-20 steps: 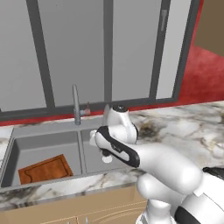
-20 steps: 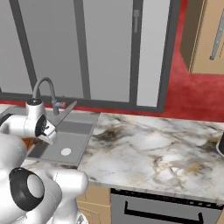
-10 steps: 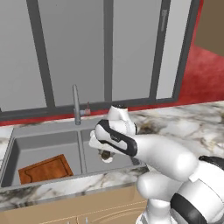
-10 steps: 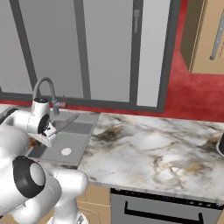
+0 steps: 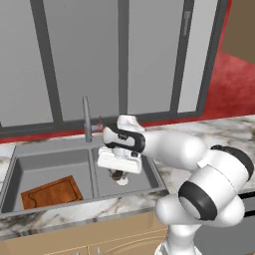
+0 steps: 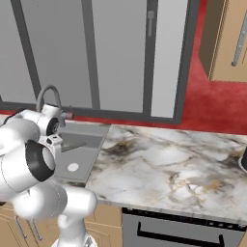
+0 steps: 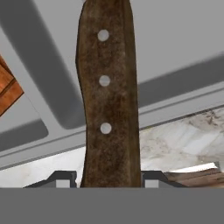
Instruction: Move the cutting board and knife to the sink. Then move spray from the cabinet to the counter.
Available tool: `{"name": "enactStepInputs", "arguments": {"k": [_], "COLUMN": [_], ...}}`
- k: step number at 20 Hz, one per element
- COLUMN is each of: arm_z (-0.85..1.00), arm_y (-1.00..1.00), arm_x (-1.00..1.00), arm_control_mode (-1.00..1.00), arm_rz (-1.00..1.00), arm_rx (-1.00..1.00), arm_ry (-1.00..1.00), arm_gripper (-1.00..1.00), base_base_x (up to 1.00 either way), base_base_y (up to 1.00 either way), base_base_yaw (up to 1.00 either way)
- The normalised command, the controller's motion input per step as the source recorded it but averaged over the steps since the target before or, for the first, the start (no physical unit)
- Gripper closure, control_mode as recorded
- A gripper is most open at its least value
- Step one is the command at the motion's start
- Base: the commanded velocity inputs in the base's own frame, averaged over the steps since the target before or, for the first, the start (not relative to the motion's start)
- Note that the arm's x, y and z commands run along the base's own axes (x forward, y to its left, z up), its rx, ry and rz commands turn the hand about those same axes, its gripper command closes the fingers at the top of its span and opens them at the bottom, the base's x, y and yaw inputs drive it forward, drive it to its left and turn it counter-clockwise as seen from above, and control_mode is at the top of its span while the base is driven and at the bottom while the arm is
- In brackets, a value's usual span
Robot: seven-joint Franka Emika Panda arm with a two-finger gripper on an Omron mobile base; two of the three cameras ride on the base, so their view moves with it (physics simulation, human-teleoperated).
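A knife (image 7: 107, 96) with a brown riveted handle stands between my fingertips, and my gripper (image 7: 109, 181) is shut on it. In the left base view my gripper (image 5: 118, 174) hangs with the knife (image 5: 118, 176) just over the right basin of the grey sink (image 5: 55, 147). The reddish-brown cutting board (image 5: 52, 191) lies flat in the left basin, and its corner (image 7: 6, 87) shows at the left of the hand view. The marble counter (image 6: 169, 164) runs to the right of the sink (image 6: 79, 149). The spray is out of view.
The curved faucet (image 5: 87, 119) rises behind the basins, close to my hand. Grey window panels fill the back wall. A tan cabinet door (image 6: 226, 38) stands far right. A dark object (image 6: 243, 159) sits at the counter's right edge, with an oven front (image 6: 183, 231) below.
My forearm and elbow have swung across in front of the base. The hand has edged slightly left over the right basin, still holding the knife.
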Motion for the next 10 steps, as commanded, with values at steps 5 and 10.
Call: {"name": "enactStepInputs", "arguments": {"k": [5, 10], "arm_z": [-0.07, -0.19], "arm_y": [0.0, 0.0], "arm_x": [0.13, 0.16], "arm_control_mode": [-1.0, -1.0], "arm_rz": [0.0, 0.0], "arm_rx": [0.0, 0.0], "arm_ry": [0.07, 0.01], "arm_gripper": [1.0, 1.0], "base_base_x": [0.0, 0.0], "base_base_y": [0.0, 0.0], "base_base_yaw": [0.0, 0.0]}}
